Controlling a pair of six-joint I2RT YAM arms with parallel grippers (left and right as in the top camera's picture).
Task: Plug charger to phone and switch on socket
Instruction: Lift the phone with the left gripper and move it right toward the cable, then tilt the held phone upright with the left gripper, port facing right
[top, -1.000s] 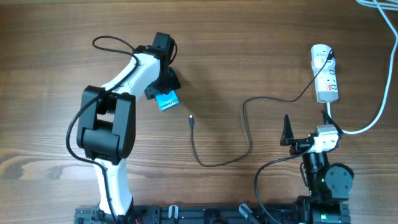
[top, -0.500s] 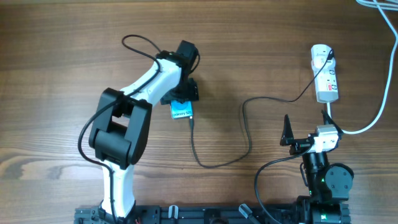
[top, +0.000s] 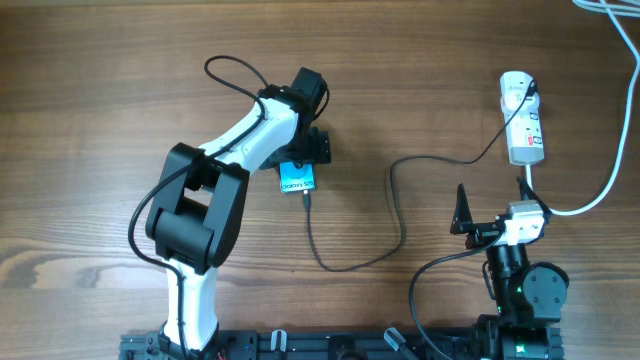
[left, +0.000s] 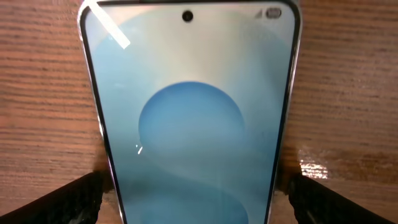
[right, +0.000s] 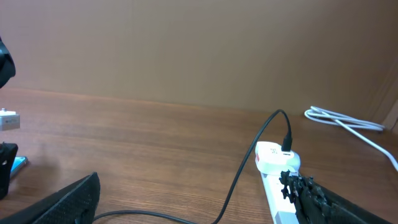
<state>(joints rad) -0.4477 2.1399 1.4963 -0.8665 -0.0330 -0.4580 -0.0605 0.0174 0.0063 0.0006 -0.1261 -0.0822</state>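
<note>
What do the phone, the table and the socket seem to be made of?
The phone: glossy glass front, with a bright reflected streak; rim possibly metal. The table: wood or wood-look laminate, brown grain lines. The socket: probably smooth white plastic, moulded shape.

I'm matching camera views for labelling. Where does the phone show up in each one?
Overhead: phone, left of centre.
Left wrist: phone fills the middle, screen up.
Right wrist: only a teal sliver at the far left edge.
Shared landmark: the wooden table.
</note>
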